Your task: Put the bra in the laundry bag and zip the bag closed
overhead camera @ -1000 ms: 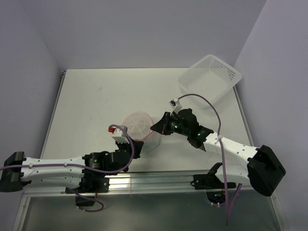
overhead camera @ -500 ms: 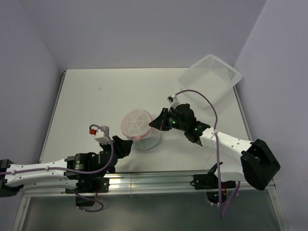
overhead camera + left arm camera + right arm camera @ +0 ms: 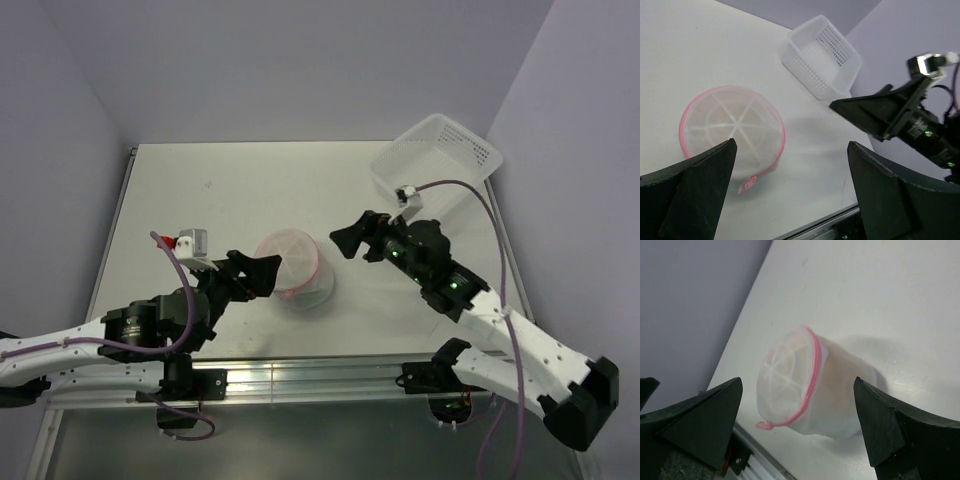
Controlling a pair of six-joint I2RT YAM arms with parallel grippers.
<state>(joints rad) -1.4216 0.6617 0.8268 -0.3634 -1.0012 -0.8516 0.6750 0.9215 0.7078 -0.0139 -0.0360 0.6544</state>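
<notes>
The laundry bag [image 3: 292, 268] sat tilted near the table's [image 3: 200, 200] front, its pink zipper rim looking closed. A peach shade inside was, I judged, the bra. My left gripper [image 3: 256, 272] and right gripper [image 3: 352, 238] flanked it, both wide open and empty. Zipping seemed done, so next I needed only a clean retreat.

Laundry bag [image 3: 292, 268] btwn left hand [image 3: 262, 274] & right hand [image 3: 350, 232]; basket [image 3: 436, 162] at far-right corner of table [image 3: 200, 200].

The laundry bag [image 3: 293, 268] sits mid-table [image 3: 200, 200]. My left gripper [image 3: 260, 271] hovers just at its nine o'clock, my right gripper [image 3: 351, 237] near its two o'clock. The white perforated basket [image 3: 436, 160] lies farther off, also around two o'clock.
</notes>
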